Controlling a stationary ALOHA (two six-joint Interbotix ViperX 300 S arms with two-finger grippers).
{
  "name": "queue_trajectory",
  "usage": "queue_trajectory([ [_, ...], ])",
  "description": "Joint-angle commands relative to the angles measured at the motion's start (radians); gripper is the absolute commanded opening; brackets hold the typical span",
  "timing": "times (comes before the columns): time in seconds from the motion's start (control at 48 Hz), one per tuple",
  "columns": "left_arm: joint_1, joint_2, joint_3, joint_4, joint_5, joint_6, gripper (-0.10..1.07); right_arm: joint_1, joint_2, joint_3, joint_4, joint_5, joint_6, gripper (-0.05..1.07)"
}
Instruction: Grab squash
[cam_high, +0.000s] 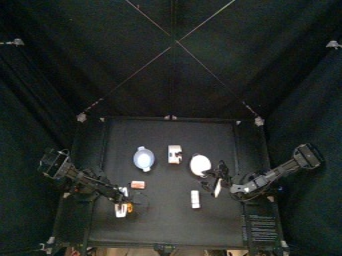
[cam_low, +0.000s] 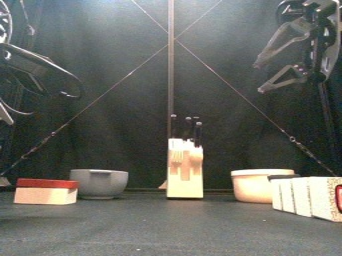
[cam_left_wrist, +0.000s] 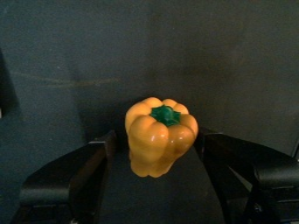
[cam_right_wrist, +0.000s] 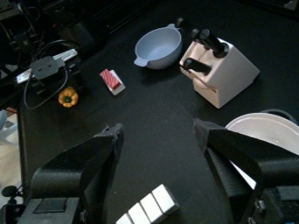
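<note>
The left gripper (cam_left_wrist: 162, 162) has its jaws open around the squash (cam_left_wrist: 162, 136), a small yellow-orange lobed piece with a green stem that looks like a toy bell pepper. One jaw stands on each side of it, not pressing, stem end pointing up toward the wrist. Seen from above, the squash (cam_high: 124, 208) sits at the end of the left arm, near the table's front-left corner. From the right wrist camera it shows as an orange lump (cam_right_wrist: 68, 98) on the table at the tip of the other arm, just left of a small red-and-white box (cam_right_wrist: 112, 81).

The right gripper (cam_right_wrist: 160, 144) is wide open and holds nothing, hanging above the right side of the black table (cam_high: 171, 215).

On the table, left to right from the front: the red-and-white box (cam_low: 46, 191), a pale blue-grey bowl (cam_low: 99, 182), a wooden knife block (cam_low: 185, 167) with black handles sticking up, and a white round dish (cam_low: 259, 185). At the near right edge stands a white box (cam_low: 310, 196) with ribbed sides. In the top view the bowl (cam_high: 143, 158), knife block (cam_high: 175, 154) and white dish (cam_high: 201, 164) line up across the table's middle, well apart from the squash.
</note>
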Motion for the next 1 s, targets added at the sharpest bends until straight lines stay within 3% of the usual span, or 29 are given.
queue_trajectory([
  [0.0, -0.003, 0.006, -0.017, 0.018, -0.005, 0.002, 0.99, -0.002, -0.003, -0.011, -0.003, 0.003, 0.002, 0.95],
  [0.292, -0.003, 0.018, -0.023, 0.040, -0.005, 0.000, 0.96, -0.003, -0.003, -0.008, 0.002, 0.002, 0.002, 0.95],
  [0.562, -0.003, 0.014, -0.026, 0.038, 0.000, 0.000, 0.83, -0.003, -0.003, -0.008, 0.014, 0.002, 0.002, 0.95],
  [0.979, 0.005, -0.071, -0.086, 0.072, 0.015, 0.000, 0.81, 0.003, -0.003, -0.006, 0.015, 0.003, 0.003, 0.95],
])
